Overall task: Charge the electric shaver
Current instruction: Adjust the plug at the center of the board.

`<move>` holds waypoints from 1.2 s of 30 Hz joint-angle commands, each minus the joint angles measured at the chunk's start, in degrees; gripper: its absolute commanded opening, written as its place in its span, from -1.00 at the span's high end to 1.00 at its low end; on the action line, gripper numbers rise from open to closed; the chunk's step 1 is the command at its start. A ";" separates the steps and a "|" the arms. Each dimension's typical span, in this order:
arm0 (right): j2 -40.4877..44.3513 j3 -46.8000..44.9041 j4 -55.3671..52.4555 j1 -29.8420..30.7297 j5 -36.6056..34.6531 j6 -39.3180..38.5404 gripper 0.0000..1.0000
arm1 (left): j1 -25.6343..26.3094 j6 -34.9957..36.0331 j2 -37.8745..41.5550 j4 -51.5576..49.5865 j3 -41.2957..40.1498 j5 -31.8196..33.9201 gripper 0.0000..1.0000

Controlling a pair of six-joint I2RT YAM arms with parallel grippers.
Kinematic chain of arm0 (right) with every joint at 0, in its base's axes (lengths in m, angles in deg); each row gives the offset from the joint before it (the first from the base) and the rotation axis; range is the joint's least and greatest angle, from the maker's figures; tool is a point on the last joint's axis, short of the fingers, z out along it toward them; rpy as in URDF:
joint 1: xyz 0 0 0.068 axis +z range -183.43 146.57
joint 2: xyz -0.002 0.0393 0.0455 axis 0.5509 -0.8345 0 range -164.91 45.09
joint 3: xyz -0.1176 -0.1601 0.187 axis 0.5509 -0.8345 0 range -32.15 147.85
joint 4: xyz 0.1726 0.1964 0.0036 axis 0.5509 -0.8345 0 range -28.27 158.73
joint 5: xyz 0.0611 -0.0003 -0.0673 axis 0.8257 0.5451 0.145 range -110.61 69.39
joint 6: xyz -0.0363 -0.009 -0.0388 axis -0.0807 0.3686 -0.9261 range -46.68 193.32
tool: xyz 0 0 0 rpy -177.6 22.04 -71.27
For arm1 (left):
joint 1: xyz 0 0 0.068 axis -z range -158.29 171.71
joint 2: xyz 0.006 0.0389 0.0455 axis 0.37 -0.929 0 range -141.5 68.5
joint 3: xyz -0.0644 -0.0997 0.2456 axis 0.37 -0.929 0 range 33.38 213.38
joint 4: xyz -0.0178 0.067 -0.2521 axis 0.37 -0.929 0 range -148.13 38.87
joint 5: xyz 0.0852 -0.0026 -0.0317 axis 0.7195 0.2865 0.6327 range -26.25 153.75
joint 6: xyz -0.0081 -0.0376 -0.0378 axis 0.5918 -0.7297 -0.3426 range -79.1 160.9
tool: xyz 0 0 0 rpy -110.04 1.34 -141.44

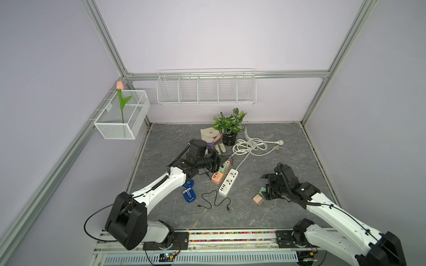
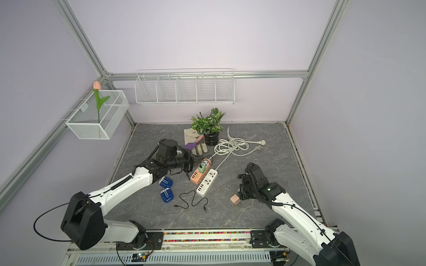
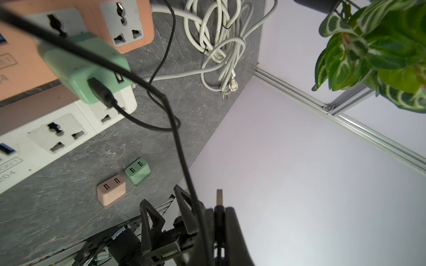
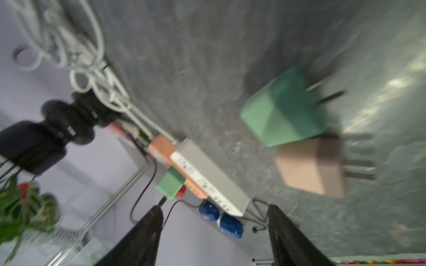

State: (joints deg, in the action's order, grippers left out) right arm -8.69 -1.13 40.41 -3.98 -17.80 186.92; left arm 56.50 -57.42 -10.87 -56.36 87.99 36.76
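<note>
the left tool (image 3: pixel 219 208) is clamping shut on a cable plug (image 3: pixel 219 198), whose black cable (image 3: pixel 177 138) is running to the green adapter (image 3: pixel 69 69) in the orange power strip (image 3: pixel 20 69). the right tool (image 4: pixel 214 208) is gaping wide, empty.

a blue electric shaver (image 1: pixel 189 196) is lying flat on the tabletop (image 1: pixel 276 207), left of its middle and nearer the front edge. a second shaver (image 1: pixel 189 183) is lying just behind it. the first one's long axis is slanting from back-left to front-right, and its port end is unclear.

the cable risks tautening and tugging the adapter loose. the unbraced shaver risks sliding away as the plug is pushed in.
</note>
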 commanded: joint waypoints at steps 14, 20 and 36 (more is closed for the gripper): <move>-11.69 -2.12 5.00 -7.78 4.13 6.33 -0.52 | -0.21 -0.69 1.41 -1.44 -0.65 -1.00 1.00; -18.38 3.29 1.06 -9.32 5.67 4.42 -0.39 | -0.21 -0.63 1.33 -1.44 -0.81 -1.03 1.00; -26.58 7.25 -2.55 -12.80 8.37 1.20 -0.38 | -0.24 -0.81 0.82 -0.65 -1.08 -1.28 1.00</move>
State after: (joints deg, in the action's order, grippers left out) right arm -34.85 6.63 38.57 -15.26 -9.39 186.48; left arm 56.48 -57.42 -10.77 -57.19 87.42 36.70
